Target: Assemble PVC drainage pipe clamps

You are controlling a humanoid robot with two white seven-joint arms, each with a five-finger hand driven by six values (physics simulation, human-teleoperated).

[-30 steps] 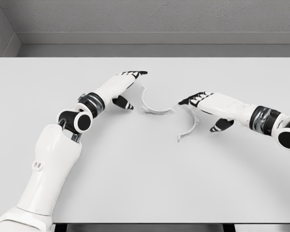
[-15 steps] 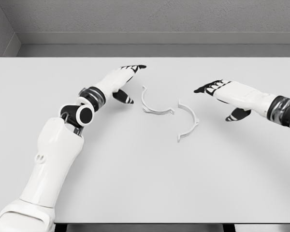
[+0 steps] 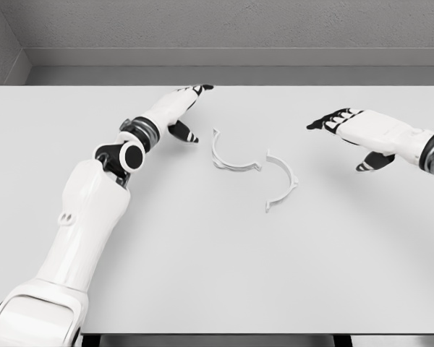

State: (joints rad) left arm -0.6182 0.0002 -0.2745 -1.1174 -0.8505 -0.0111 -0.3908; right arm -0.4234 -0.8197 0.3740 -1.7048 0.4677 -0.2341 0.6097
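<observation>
- The left hand [image 3: 175,108] hovers above the table [image 3: 217,275] with fingers stretched out and thumb spread, holding nothing.
- The right hand [image 3: 358,129] is likewise flat and spread, empty, well apart from the parts.
- Between the hands lie two white half-ring clamp pieces: the left clamp half [image 3: 230,160] opens upward, near the left hand's thumb.
- The right clamp half [image 3: 282,181] curves to the right, just beside the first; whether they touch cannot be told.

No text, label, brand, number or sign can be read anywhere in the frame. The visible surfaces are plain white, grey and black, without lettering.
</observation>
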